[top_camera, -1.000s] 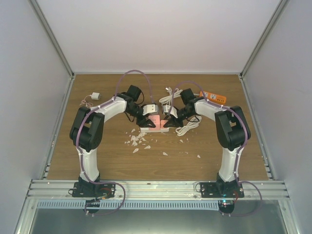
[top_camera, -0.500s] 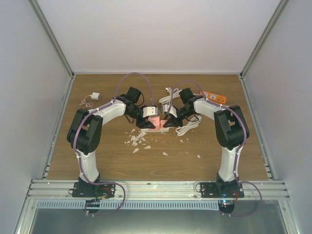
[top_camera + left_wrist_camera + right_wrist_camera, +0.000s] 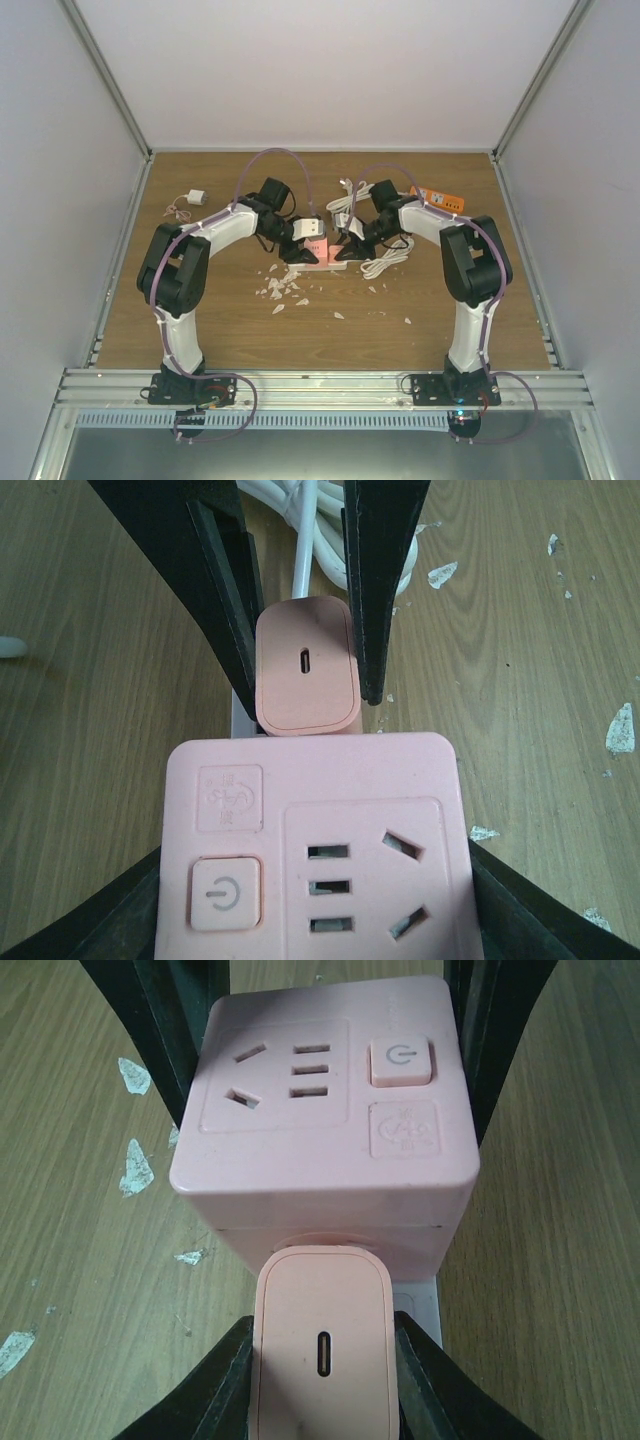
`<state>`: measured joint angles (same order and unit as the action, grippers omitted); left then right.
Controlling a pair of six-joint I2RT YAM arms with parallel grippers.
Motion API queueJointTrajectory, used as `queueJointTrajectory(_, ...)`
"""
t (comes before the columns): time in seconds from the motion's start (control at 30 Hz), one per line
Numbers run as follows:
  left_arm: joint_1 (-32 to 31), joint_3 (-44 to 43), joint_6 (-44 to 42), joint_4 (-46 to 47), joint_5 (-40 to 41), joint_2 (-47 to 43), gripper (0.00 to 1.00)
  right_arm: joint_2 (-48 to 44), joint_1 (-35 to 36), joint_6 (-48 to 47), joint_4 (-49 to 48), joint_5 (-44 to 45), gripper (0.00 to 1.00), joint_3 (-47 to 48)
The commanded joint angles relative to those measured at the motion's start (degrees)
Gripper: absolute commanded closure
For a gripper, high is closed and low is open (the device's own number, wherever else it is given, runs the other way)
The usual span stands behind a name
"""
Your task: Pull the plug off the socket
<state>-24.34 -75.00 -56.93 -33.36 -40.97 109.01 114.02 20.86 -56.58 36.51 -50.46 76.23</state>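
Note:
The pink cube socket (image 3: 310, 840) sits between the fingers of my left gripper (image 3: 315, 880), which is shut on its two sides. A pink plug (image 3: 322, 1350) with a small slot on top is seated against the cube's side face, and my right gripper (image 3: 322, 1365) is shut on it. In the top view both grippers meet at mid-table, left gripper (image 3: 300, 252) and right gripper (image 3: 346, 252), with the socket (image 3: 318, 257) between them. In the left wrist view the plug (image 3: 306, 665) shows beyond the cube. A white base (image 3: 420, 1310) shows under the cube.
A coiled white cable (image 3: 385, 262) lies just right of the grippers. An orange device (image 3: 438, 199) is at the back right and a small white adapter (image 3: 195, 197) at the back left. White scraps (image 3: 280, 290) litter the wood in front of the socket.
Both grippers, with socket and plug, have hardly moved. Both grips are unchanged and the plug still sits against the cube.

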Motion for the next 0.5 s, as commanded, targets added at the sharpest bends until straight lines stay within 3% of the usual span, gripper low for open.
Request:
queueJointTrajectory(0.0,-1.08,-0.98,0.33,-4.81,1.69,2.51,0.65,-4.77,-0.40,-0.27,-4.68,-7.15,0.95,-0.17)
queueJointTrajectory(0.3,-1.10,-2.85,0.81,-7.36,2.37,4.32,0.65,-6.61,-0.47,-0.65,-6.27,-6.56,0.95,-2.14)
queueJointTrajectory(0.47,-0.86,-2.86,2.44,-6.08,1.93,2.54,0.56,-6.71,-2.58,1.64,-5.93,-7.58,0.95,-2.21)
